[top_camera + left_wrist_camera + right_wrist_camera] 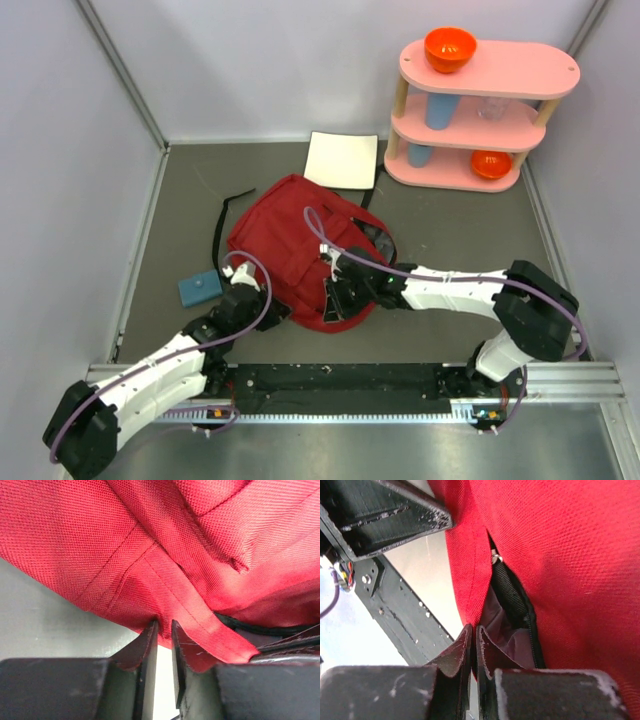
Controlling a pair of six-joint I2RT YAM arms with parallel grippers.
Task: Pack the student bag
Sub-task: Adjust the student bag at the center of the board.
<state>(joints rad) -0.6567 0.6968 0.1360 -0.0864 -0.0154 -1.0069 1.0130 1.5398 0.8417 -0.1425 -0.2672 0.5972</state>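
Two claws meet the student bag [285,240] at its near end. The left claw [163,626] has its jaws a sliver apart, tips against a red hem; whether it pinches the cloth I cannot tell. The right claw [472,629] is clenched on the fabric edge beside the open zip [520,600]. The bag lies mid-way across the table [450,240], its long axis running near to far and leaning left at the far end, with black straps [222,215] trailing far left. Just beyond it lies a white sheet [342,160].

Dark red fabric student bag [278,238] is being shown lying flat at frame centre. Black straps are being trailed toward the upper left. A zippered opening is being shown parted on its right side, greyish lining exposed.
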